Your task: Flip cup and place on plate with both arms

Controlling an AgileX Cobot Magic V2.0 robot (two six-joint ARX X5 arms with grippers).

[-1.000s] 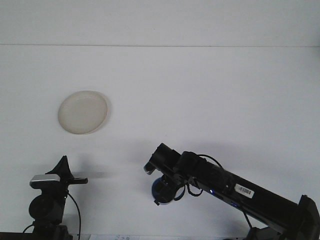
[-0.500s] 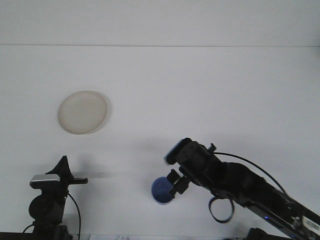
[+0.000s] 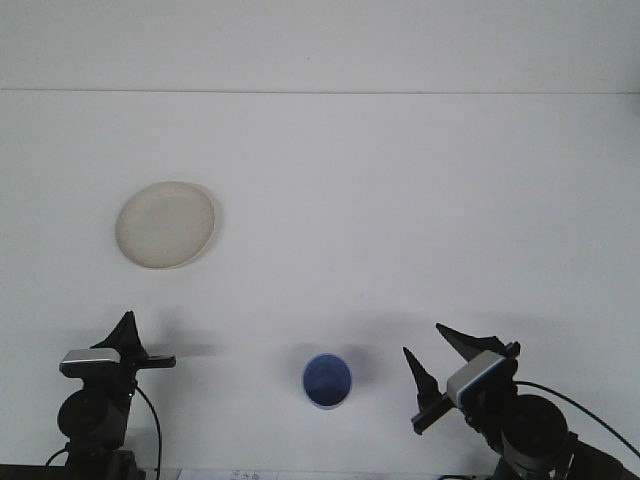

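Two grippers sit low in our view: the right gripper (image 3: 440,365) has its black fingers spread wide, holding nothing; the left gripper (image 3: 150,352) we cannot judge. Between them, nearer the right, the small blue round cup (image 3: 327,381) stands on the white table (image 3: 400,200), mouth upward, well apart from the pale round plate (image 3: 165,224). We read no writing anywhere.
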